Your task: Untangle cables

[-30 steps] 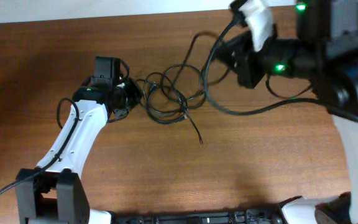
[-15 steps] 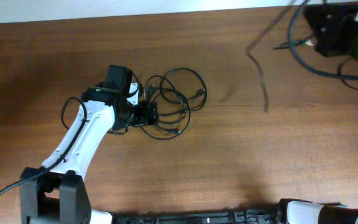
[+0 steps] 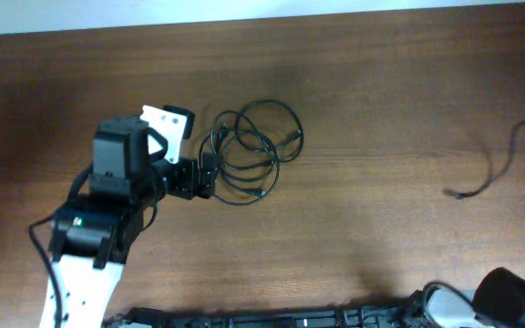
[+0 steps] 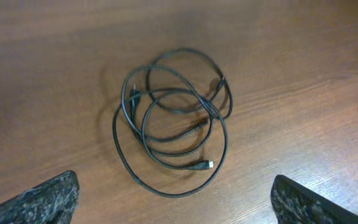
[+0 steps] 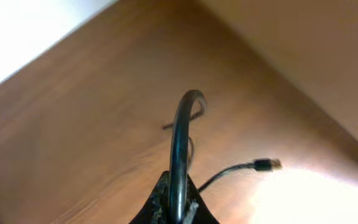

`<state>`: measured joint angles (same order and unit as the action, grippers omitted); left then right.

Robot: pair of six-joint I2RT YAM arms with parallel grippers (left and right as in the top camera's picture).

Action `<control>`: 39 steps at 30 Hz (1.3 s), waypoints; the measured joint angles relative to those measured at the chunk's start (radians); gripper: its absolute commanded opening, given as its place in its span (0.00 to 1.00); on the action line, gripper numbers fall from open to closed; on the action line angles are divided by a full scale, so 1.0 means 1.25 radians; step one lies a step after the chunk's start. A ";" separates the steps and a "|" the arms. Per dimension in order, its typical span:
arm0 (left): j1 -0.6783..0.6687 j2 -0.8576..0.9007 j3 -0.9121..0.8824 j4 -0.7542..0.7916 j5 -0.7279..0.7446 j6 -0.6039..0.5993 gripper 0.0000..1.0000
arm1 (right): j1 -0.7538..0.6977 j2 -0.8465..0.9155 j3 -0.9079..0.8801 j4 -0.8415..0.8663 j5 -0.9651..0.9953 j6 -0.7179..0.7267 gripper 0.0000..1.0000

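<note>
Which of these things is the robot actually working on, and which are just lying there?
Job: coiled cables; separate cable clamped in right gripper; open left gripper.
Just there: wooden table.

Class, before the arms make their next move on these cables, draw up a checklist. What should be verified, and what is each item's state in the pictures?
1. Left tool open and empty: ok. Its fingers are wide apart with nothing between them.
2. Right tool holding a cable: ok. It is shut on a black cable.
3. One strand separated: ok. The held cable hangs over the right of the table, well apart from the coil.
4. Coil untangled: not ok. Its loops cross one another.
5. Left tool close to the coil: not ok. In the overhead view it sits just beside the coil's left edge, but it is well above the table.
6. Number of cables in the coil: cannot tell.
</note>
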<state>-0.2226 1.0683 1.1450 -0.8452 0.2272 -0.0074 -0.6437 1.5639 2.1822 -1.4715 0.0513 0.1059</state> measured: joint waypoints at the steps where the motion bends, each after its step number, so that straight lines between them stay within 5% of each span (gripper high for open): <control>1: 0.000 -0.013 0.000 0.001 0.000 0.002 0.99 | -0.028 0.007 0.000 0.000 0.012 0.001 0.04; 14: 0.000 -0.052 0.000 0.023 0.000 0.006 0.99 | -0.399 0.056 0.000 0.025 0.097 0.000 0.04; 27: 0.000 -0.052 0.000 0.067 0.022 0.006 0.99 | -0.425 0.137 -0.089 0.001 0.117 0.000 0.05; 34: 0.000 -0.052 0.000 0.074 0.022 0.006 0.99 | -0.421 0.230 -0.143 0.001 0.098 0.009 0.43; 39: 0.000 -0.052 0.000 0.075 0.023 0.006 0.99 | -0.366 0.233 -0.143 0.002 0.095 0.021 0.59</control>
<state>-0.2226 1.0031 1.1450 -0.7513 0.2562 0.0006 -1.1007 1.8553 2.0033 -1.4696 0.1699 0.1322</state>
